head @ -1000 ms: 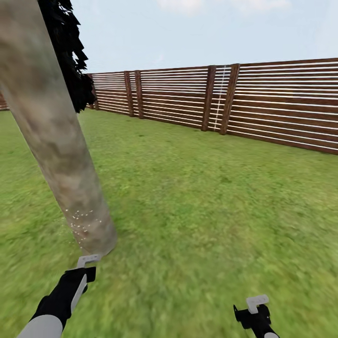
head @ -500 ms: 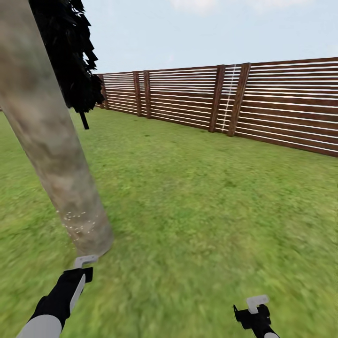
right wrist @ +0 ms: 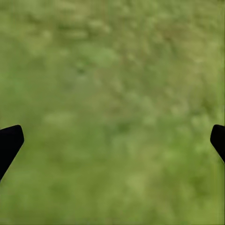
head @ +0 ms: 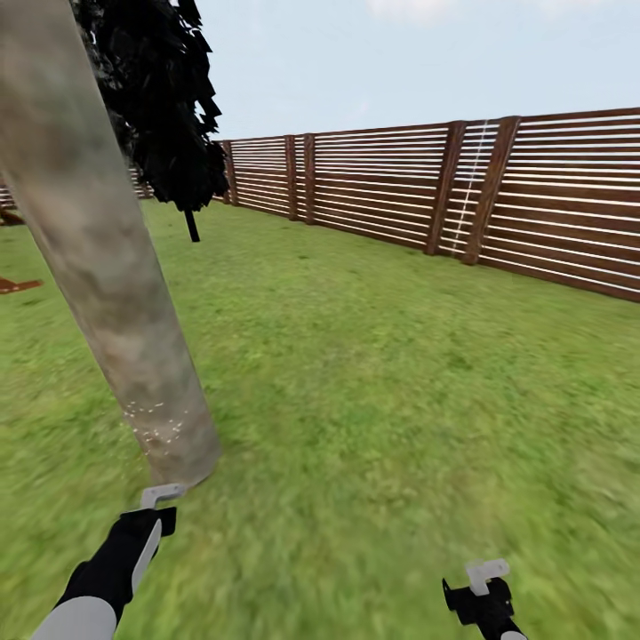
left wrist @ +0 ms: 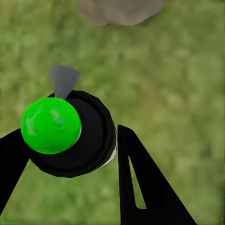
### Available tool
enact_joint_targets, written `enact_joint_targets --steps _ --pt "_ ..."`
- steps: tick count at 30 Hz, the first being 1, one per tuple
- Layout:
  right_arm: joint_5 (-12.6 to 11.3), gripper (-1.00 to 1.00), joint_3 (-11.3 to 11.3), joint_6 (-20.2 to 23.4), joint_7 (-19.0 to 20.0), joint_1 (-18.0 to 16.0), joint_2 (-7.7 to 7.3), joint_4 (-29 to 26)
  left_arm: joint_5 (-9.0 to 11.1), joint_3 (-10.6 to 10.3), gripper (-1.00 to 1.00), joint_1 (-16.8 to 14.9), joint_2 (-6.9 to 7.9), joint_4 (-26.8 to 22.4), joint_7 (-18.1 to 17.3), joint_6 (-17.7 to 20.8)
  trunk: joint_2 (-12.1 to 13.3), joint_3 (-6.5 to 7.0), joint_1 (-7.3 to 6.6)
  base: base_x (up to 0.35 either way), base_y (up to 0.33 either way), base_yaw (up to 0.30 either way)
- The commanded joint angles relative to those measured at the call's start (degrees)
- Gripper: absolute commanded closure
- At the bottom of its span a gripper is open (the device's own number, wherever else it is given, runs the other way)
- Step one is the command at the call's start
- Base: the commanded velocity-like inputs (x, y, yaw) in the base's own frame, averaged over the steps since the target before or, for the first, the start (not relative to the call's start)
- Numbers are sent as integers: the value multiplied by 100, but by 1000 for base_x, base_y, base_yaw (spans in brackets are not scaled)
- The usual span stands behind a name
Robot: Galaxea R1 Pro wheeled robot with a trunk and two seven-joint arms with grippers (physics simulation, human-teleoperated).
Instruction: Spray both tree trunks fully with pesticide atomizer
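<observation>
Head view: left gripper [head: 156,500] clamps the pesticide atomizer [left wrist: 70,133] beside the tree trunk [head: 107,276]; right gripper [head: 484,578] spread, empty. Risk: specks sit low, upper trunk goes unsprayed.

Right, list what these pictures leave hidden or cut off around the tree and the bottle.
- Tree trunk: head view's top edge cuts off the crown; its far side is hidden.
- Whitish specks: too small to judge coverage.
- Atomizer between the left gripper's fingers: seen end-on in the left wrist view, so its label is hidden.
- Right gripper: picture edges cut off its fingers.
</observation>
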Motion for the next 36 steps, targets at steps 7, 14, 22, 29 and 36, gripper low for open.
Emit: enact_joint_targets --steps 7,14,22,29,36 --pt "-48 -100 46 -11 -13 0 -1 -4 -62 9 100 -4 -7 -7 -14 25 -2 -5 1 185 -207 193" --pt "-48 -100 51 -11 -13 2 -1 -4 -62 9 100 -4 -8 -15 -6 22 -2 -5 1 8 -252 109" --pt "-48 -100 51 -11 -12 9 -1 -4 -40 -1 100 -13 -69 65 -18 358 -2 -5 1 0 -5 275" --pt "-48 -100 51 -11 -12 9 -1 -4 -44 -34 100 -13 -108 36 -40 388 -2 -5 1 0 -151 51" --pt "-48 -100 51 -11 -12 9 -1 -4 -45 -35 100 -13 -93 36 -40 387 -2 -5 1 0 -269 0"
